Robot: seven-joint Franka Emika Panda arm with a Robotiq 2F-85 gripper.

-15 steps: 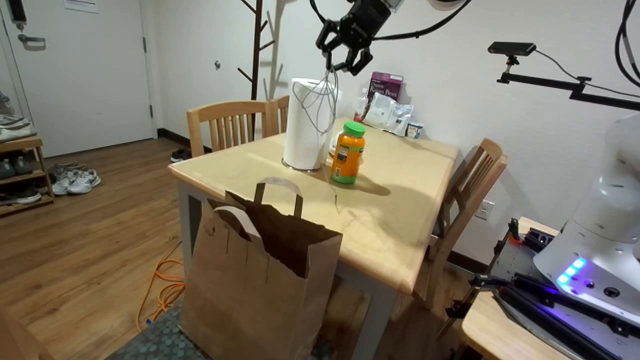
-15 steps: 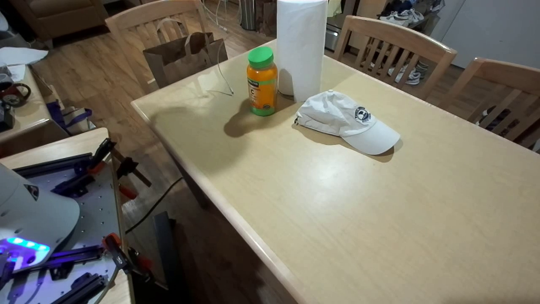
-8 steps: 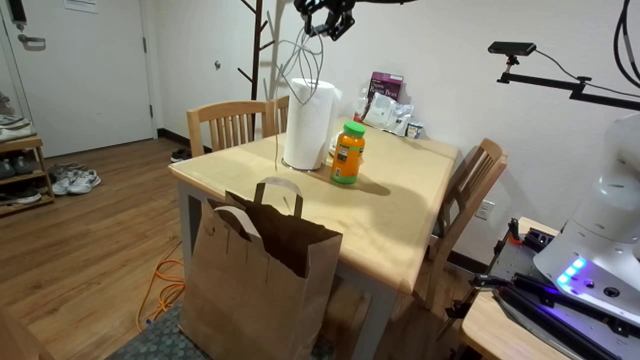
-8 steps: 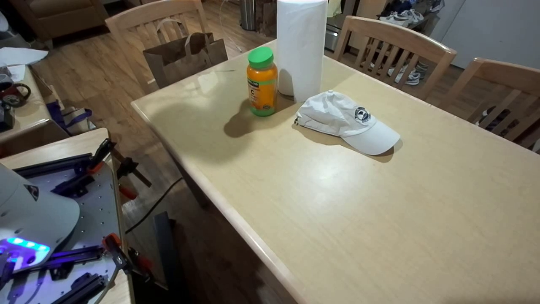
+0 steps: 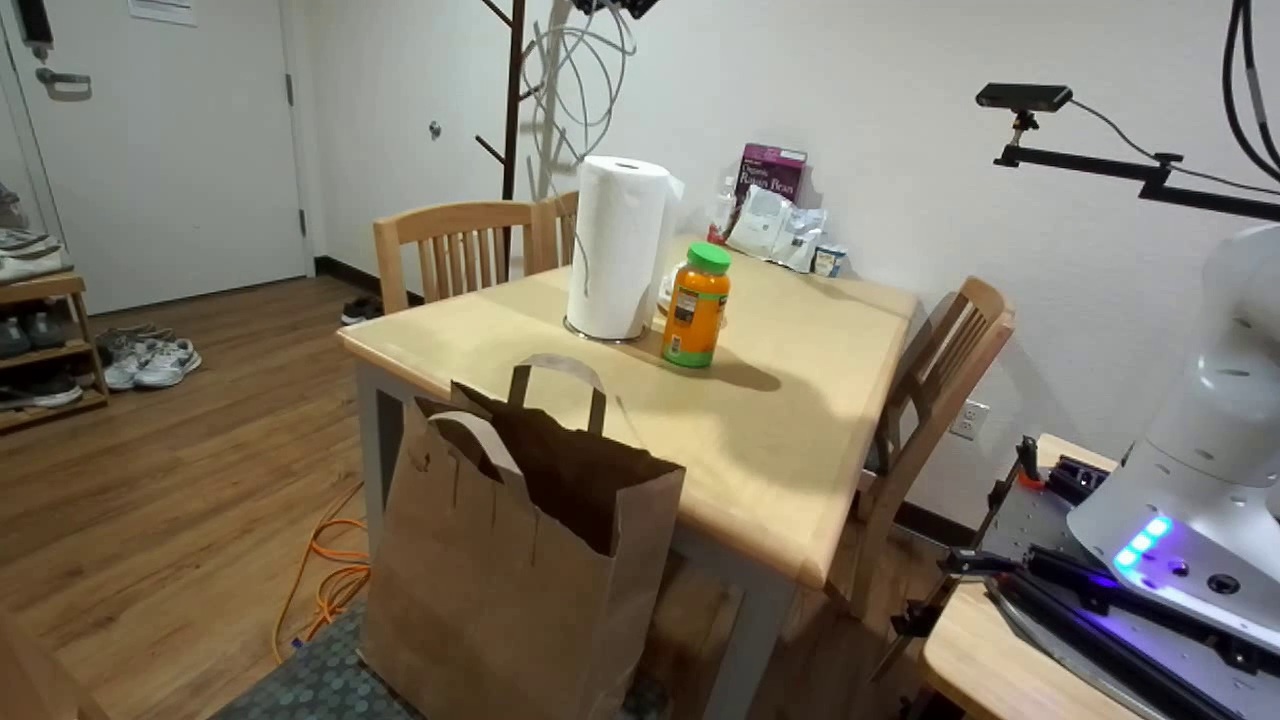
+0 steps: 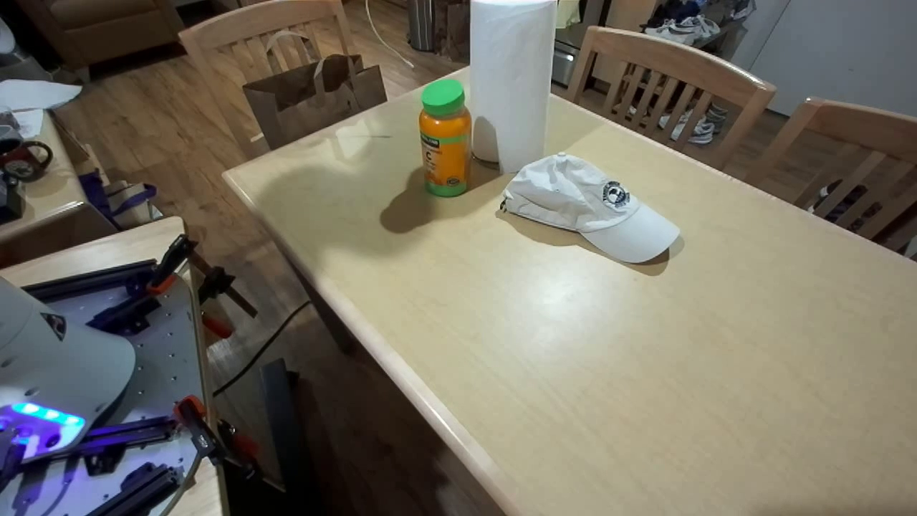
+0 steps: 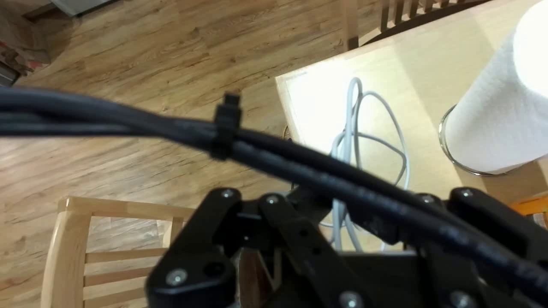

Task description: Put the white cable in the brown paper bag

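The white cable hangs in loose loops under my gripper, which sits at the top edge of an exterior view, mostly cut off. The loops float above and beside the paper roll, and a loose end trails down in front of it. In the wrist view my gripper is shut on the cable; a black hose hides the fingertips. Only a thin strand of the white cable shows in an exterior view. The brown paper bag stands with its mouth open on a chair at the table's end, below and apart from the cable.
On the table stand a white paper roll and an orange jar with a green lid. A white cap lies near them. Two arched handles rise from the bag. Wooden chairs surround the table.
My gripper has risen and shifted left in an exterior view, nearly leaving the picture. The cable loops rose with it, clearing the paper roll's top, and the dangling end lifted away from the tabletop.
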